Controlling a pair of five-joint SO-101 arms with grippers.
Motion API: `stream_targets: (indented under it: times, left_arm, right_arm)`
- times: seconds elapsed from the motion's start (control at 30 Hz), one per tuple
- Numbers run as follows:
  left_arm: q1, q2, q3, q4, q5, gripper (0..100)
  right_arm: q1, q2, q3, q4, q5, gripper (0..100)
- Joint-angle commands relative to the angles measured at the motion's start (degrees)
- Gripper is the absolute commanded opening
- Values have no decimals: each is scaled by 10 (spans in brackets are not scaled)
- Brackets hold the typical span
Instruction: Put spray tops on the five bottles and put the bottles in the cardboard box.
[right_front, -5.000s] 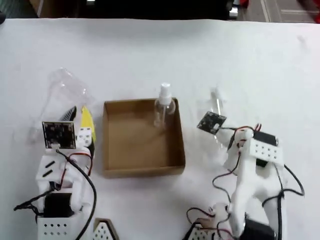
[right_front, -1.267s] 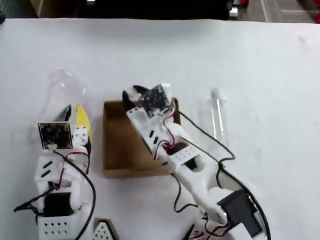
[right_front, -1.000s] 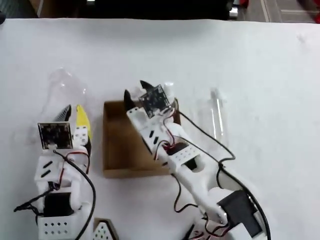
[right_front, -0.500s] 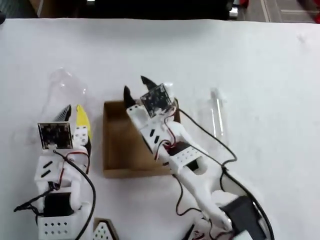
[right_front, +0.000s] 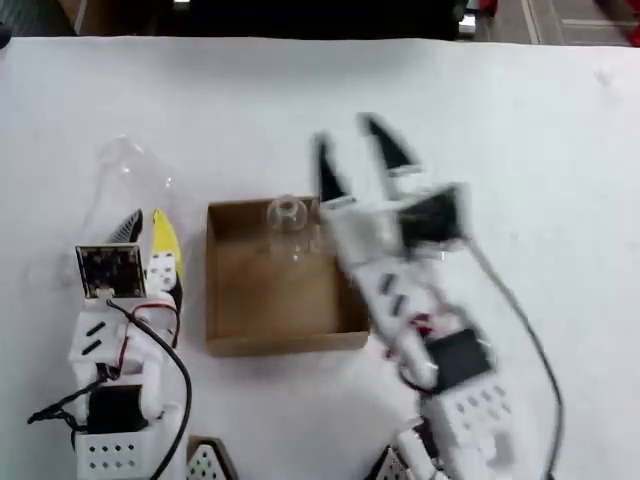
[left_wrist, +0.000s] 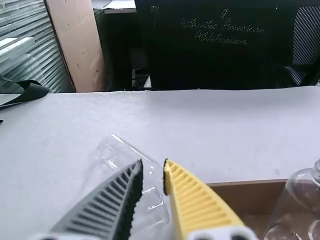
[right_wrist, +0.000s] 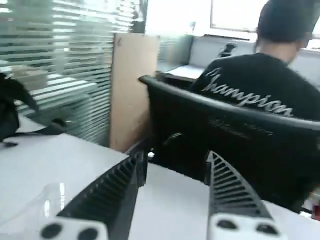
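The cardboard box (right_front: 230, 330) sits mid-table. A clear bottle with a white spray top (right_front: 288, 214) stands inside it against the back wall; its edge (left_wrist: 296, 205) shows beside the box rim (left_wrist: 240, 186). My right gripper (right_front: 347, 135) hangs open and empty above the table, behind the box's back right corner; its dark fingers spread wide around (right_wrist: 175, 157). A bare clear bottle (right_front: 128, 168) lies left of the box. My left gripper (right_front: 152, 228), one finger grey and one yellow, rests just short of that bottle (left_wrist: 117, 155), open by a narrow gap (left_wrist: 152, 170).
The right arm's white body (right_front: 440, 340) stretches across the table to the right of the box. The white table runs on to its far edge (right_front: 320, 40). A black chair (right_wrist: 225, 135) and a seated person are beyond the table.
The right gripper opened over the box and let go of another clear bottle. It then lifted and swung right, clear of the box. The left arm has kept still.
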Motion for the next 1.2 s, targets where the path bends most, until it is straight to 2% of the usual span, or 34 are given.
stream_targets:
  times: [0.0, 0.2, 0.43, 0.6, 0.73, 1.0, 1.17]
  left_arm:
    - [-2, -7, -6, -17, -4, 72]
    - [-2, -7, -6, -17, -4, 72]
    - [-2, -7, 4, -26, -5, 72]
    - [-2, -7, 4, -29, -5, 72]
    - [-4, -7, 4, -29, -5, 72]
    - [-3, -7, 13, -33, -44, 72]
    - [-3, -7, 16, -33, -45, 72]
  right_arm:
    - [165, -53, -105, 165, -22, 155]
    - [354, 29, -157, 222, 4, 155]
    - [462, 203, -236, 312, 108, 155]
    - [473, 369, -357, 444, 236, 155]
    - [475, 504, -477, 564, 299, 158]
    - [491, 707, -660, 683, 312, 159]
    - [471, 790, -718, 669, 324, 159]
